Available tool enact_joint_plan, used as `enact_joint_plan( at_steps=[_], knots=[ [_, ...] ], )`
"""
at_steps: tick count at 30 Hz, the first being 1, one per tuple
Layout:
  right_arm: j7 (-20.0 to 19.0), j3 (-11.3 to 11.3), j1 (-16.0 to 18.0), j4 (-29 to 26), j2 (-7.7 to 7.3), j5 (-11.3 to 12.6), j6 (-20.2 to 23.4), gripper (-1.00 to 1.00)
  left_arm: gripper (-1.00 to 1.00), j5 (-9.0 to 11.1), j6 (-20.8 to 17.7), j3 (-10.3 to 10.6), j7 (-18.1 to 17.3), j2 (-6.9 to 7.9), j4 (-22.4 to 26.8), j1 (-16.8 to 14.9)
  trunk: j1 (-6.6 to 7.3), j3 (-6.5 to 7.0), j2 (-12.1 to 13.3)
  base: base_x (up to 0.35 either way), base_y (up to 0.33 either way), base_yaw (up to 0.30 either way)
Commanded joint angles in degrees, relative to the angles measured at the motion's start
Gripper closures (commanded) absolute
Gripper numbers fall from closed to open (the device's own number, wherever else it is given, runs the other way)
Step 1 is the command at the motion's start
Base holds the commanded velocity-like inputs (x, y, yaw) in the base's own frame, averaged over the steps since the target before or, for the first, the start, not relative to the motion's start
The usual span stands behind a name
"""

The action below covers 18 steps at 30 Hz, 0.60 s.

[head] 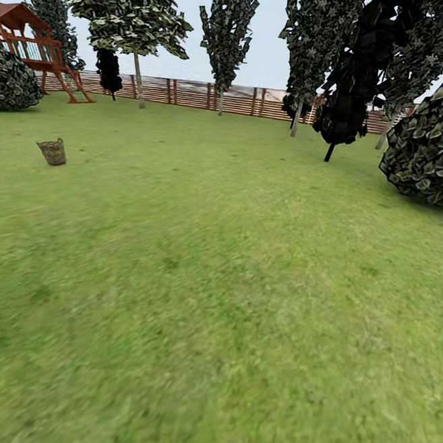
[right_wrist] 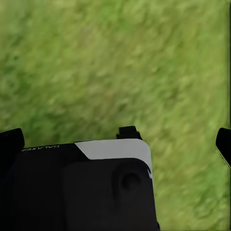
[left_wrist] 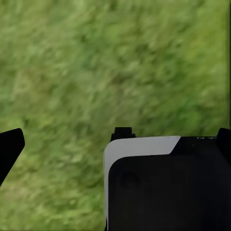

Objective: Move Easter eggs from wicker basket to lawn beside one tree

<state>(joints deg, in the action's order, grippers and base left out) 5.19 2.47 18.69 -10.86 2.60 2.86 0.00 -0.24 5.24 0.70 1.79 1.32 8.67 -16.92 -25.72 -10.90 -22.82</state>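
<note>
Loose woven-twig wicker basket [head: 52, 152] on matt, mottled grass lawn [head: 229, 283]; slatted wooden fence [head: 240, 99] behind

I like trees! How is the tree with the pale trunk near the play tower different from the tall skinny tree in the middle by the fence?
The pale-trunk tree has a broad, light green crown; the skinny tree is narrow and dark-leaved. The pale-trunk tree shows a long, bare trunk; the skinny tree shows only a short stub of trunk under its leaves. Both stand on the lawn by the fence.
</note>
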Motion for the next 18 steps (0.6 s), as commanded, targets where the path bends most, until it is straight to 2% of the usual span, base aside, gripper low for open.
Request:
enact_joint_plan(
  at_steps=[1, 18],
  knots=[
    [0.06, 0.24, 0.03, -0.04, 0.03, 0.30, 0.00, -1.00, -1.00, -0.02, 0.21, 0.09, 0.18, 0.00, -0.05, -0.04, -0.06, -0.10, -0.10, 0.305, -0.123, 0.000],
    [0.01, 0.25, 0.03, -0.09, 0.01, 0.23, 0.00, -1.00, -1.00, -0.02, 0.21, 0.08, 0.22, 0.04, -0.05, -0.04, -0.06, -0.10, -0.10, 0.306, -0.106, 0.000]
  ],
)
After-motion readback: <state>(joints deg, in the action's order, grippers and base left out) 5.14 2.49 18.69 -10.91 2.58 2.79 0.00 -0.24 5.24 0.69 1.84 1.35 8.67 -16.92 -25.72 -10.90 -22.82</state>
